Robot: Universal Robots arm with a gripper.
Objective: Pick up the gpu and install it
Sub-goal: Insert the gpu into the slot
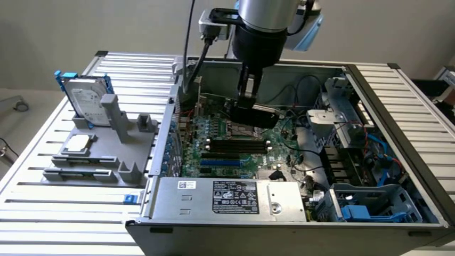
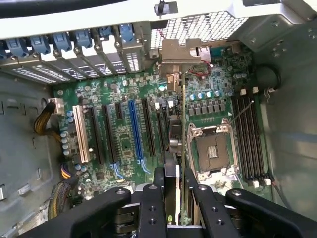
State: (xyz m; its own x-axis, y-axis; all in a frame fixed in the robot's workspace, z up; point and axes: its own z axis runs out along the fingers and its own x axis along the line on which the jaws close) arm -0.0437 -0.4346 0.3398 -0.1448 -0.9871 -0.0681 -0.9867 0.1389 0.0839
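Now, claw (image 2: 174, 177): narrow, clamped on the gpu (image 1: 254, 116), card edge-on between its fingers.
Where: inside the open case (image 1: 402, 112), over the motherboard (image 2: 124, 139), beside the processor socket (image 2: 212, 151).
Bracket (image 2: 181, 52): at the case's rear slots.

on table (image 1: 42, 224): computer case (image 1: 284, 236); holder (image 1: 92, 162) with hard drive (image 1: 87, 101) at the exterior view's left of it; gpu (image 1: 254, 115) above motherboard (image 1: 220, 160) inside case.
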